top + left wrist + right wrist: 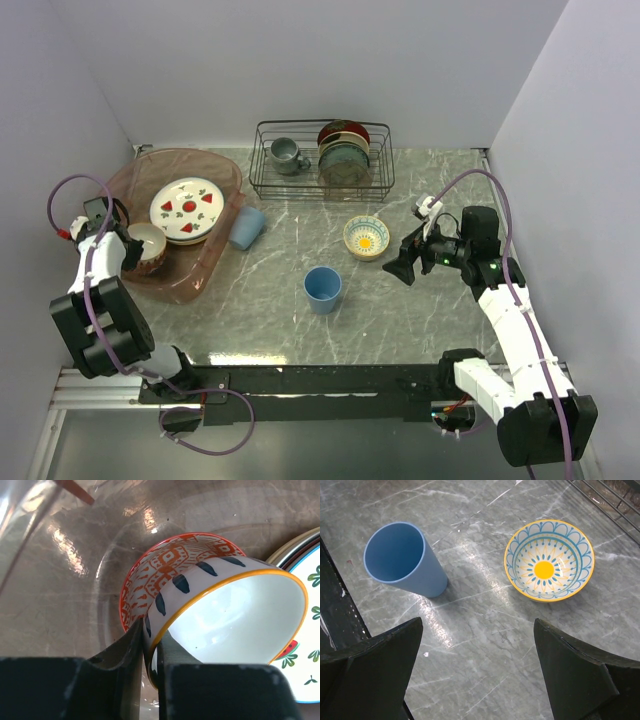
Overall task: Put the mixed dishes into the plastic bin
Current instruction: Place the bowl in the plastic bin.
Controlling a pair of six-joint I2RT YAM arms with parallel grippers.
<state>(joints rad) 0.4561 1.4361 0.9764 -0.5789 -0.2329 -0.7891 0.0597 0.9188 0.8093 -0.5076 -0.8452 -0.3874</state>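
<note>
Clamping the cream bowl (235,615) by its rim wall, the left gripper (149,636) is holding it tilted inside the plastic bin (205,262) at the table's far-left corner (stiff, slick, chippable ceramic, probably) while the right gripper (479,630) is hanging spread open.

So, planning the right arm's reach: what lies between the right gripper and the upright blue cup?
Only bare table from right gripper to blue cup, per the top view; the yellow-rimmed bowl sits off that line.

Table (420,320) — bin (205,265), rack (268,188), bowl (365,237), upright cup (323,289), tipped cup (247,226).
</note>
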